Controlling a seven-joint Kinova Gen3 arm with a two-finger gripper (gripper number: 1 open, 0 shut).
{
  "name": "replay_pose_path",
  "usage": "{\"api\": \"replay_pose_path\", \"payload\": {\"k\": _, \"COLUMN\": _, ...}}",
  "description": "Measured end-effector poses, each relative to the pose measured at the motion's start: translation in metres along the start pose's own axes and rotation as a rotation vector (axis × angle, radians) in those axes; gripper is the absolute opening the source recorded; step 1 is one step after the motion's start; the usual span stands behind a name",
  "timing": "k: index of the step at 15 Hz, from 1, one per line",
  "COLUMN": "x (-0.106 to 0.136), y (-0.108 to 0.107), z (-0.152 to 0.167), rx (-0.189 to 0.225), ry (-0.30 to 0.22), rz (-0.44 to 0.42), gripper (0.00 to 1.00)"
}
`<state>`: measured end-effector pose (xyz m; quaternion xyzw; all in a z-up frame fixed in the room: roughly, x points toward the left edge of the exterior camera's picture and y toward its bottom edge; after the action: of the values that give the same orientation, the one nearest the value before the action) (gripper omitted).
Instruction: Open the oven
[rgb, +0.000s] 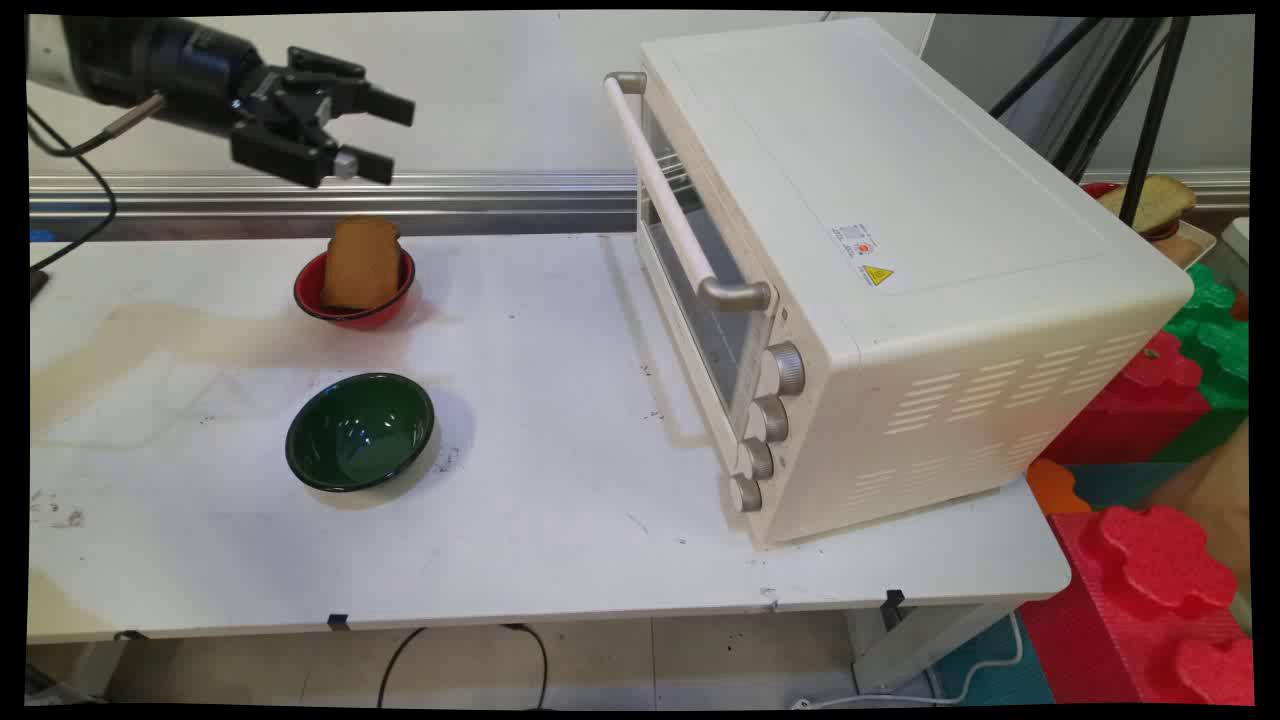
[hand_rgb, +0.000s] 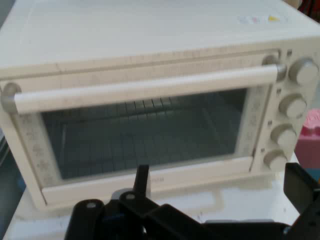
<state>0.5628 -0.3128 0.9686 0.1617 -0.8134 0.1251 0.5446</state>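
My gripper (rgb: 385, 135) hangs high at the upper left, pointing right toward the toaster oven, open and holding nothing. Just below it a slice of brown bread (rgb: 361, 262) stands upright in a red bowl (rgb: 354, 298). A dark green bowl (rgb: 360, 431) sits nearer the front, with nothing in it. The cream toaster oven (rgb: 880, 260) stands at the right with its door shut. In the hand view the oven's glass door (hand_rgb: 145, 130) and long handle (hand_rgb: 145, 87) fill the picture, with one fingertip (hand_rgb: 142, 177) and the other finger (hand_rgb: 300, 187) rising from the bottom.
Several knobs (rgb: 765, 425) run down the oven's front right side. Red and green foam blocks (rgb: 1160, 400) are stacked beyond the table's right edge. A second bread slice in a dish (rgb: 1150, 205) sits behind the oven, near tripod legs (rgb: 1150, 100). Cables hang at the left.
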Motion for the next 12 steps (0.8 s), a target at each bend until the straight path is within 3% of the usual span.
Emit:
{"api": "replay_pose_path", "payload": {"k": 9, "x": 0.035, "y": -0.003, "z": 0.060, "rx": 0.022, "ry": 0.059, "rz": -0.037, "gripper": 1.00}}
{"api": "replay_pose_path", "payload": {"k": 12, "x": 0.047, "y": -0.004, "z": 0.089, "rx": 0.027, "ry": 0.058, "rz": -0.038, "gripper": 1.00}}
